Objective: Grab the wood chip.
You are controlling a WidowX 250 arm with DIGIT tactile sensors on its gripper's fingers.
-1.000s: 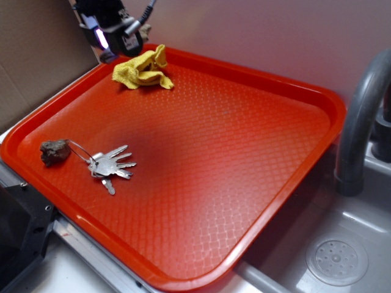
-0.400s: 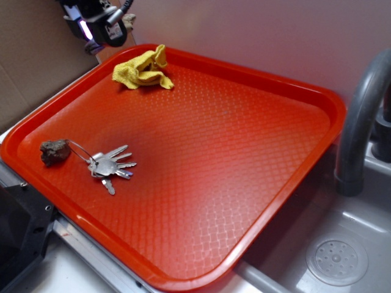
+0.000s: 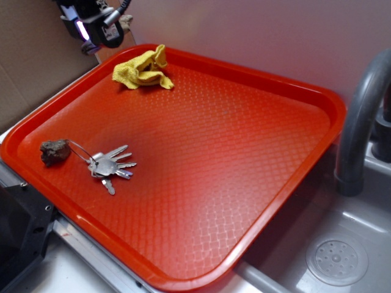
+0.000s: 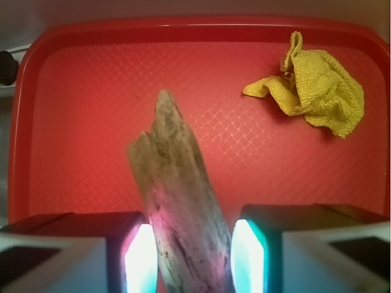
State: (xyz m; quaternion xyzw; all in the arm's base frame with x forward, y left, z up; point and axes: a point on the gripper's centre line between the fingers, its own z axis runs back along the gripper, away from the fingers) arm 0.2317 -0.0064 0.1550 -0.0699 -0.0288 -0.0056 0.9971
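One wood chip (image 4: 177, 207) sits pinched between the gripper (image 4: 188, 256) pads, raised above the red tray (image 4: 110, 91); the grab looks made; next, only a steady hold.

The gripper (image 4: 188, 259) clamps the wood chip (image 4: 177, 201) between its two glowing fingers (image 4: 139, 259) at the bottom of the frame. The chip leans toward the upper left over a red tray (image 4: 91, 122). A crumpled yellow cloth (image 4: 317, 88) lies at the upper right.

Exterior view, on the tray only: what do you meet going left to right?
Grey-brown lump on the key ring → keys → yellow cloth, all on the red tray.
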